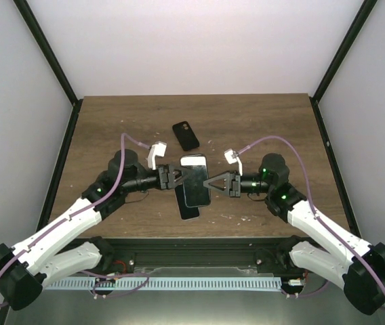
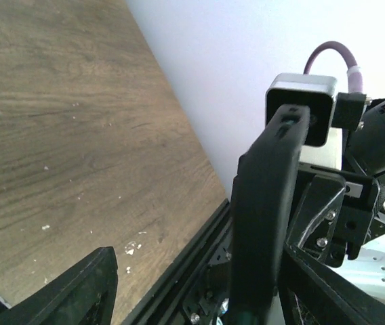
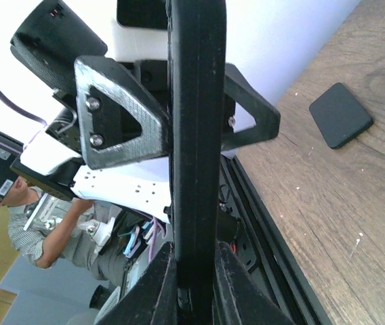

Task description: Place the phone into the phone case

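Top view: phone (image 1: 195, 179) raised above table (image 1: 111, 128) between 2 grippers, likely a handover for regrip; right gripper (image 1: 210, 183) clamps its edge, left gripper (image 1: 181, 177) jaws spread, not gripping. Can't make out clear case.

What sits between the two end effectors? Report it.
The phone, clamped by the right end effector, flanked by the left end effector; top view shows it.

phone (image 1: 196, 181) above table (image 1: 111, 122), cover (image 1: 186, 135) behind it
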Robot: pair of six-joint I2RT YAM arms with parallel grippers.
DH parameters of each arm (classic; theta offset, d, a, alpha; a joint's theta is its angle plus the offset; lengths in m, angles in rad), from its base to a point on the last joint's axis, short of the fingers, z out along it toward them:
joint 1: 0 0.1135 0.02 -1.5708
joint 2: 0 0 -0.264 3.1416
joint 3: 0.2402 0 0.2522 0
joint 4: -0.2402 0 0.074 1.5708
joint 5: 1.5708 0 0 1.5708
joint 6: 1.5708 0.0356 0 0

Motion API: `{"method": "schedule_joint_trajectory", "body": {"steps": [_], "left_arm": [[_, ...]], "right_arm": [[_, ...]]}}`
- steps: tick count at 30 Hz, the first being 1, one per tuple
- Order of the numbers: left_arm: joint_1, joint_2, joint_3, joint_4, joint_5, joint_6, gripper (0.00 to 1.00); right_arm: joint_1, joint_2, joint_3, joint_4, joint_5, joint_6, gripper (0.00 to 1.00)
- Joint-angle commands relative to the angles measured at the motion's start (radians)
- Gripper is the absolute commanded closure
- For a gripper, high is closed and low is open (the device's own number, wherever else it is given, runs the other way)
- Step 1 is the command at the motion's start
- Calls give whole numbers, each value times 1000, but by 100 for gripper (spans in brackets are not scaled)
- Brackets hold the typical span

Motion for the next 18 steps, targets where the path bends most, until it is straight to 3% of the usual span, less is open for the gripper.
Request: {"method": "schedule_joint_trajectory", "body": {"steps": [1, 7, 13, 16, 18], "left_arm": [[2, -21, -42, 97, 47, -60, 35], [2, -19, -56, 116, 77, -74, 65], [1, -4, -38, 87, 74, -53, 85], [2, -1, -28, 57, 61, -40, 85], [2, -6, -19, 29, 45, -32, 71]], "right_arm": [[7, -16, 23, 116, 5, 40, 99], [7, -10, 40, 87, 18, 41, 99], [7, 5, 52, 37, 45, 21, 99], [7, 10, 62, 5, 58, 0, 99], [7, 9, 73, -39, 81, -35, 99]]}}
